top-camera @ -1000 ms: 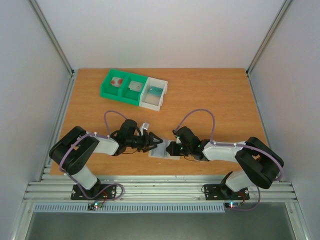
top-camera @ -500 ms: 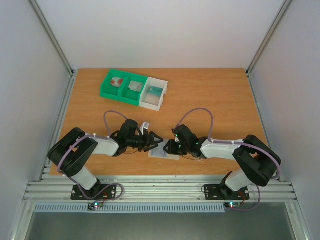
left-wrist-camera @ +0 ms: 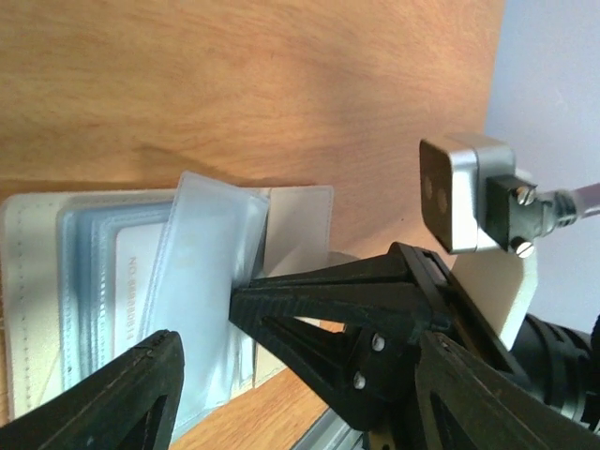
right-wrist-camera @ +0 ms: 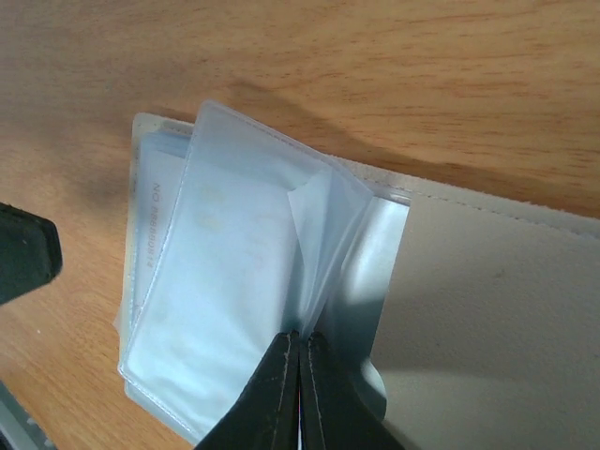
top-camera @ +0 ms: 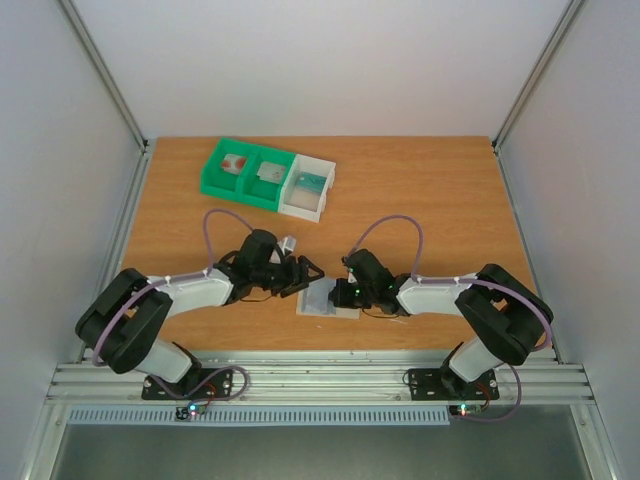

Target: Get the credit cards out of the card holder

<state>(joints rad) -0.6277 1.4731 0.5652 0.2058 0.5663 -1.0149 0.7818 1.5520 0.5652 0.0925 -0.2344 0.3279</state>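
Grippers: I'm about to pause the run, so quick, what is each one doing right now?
Left gripper: open, holding nothing, jaws spread near the card holder.
Right gripper: shut, pinching a clear sleeve of the card holder.

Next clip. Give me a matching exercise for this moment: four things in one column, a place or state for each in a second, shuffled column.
Things:
1. left gripper
2. right gripper
3. card holder
4. tray

Places or states:
A. at the far left of the table
B. shut, pinching a clear sleeve
C. open, fingers apart, holding nothing
D. lying opened out between the two grippers

Pairs: 1-C, 2-B, 3-D, 4-A
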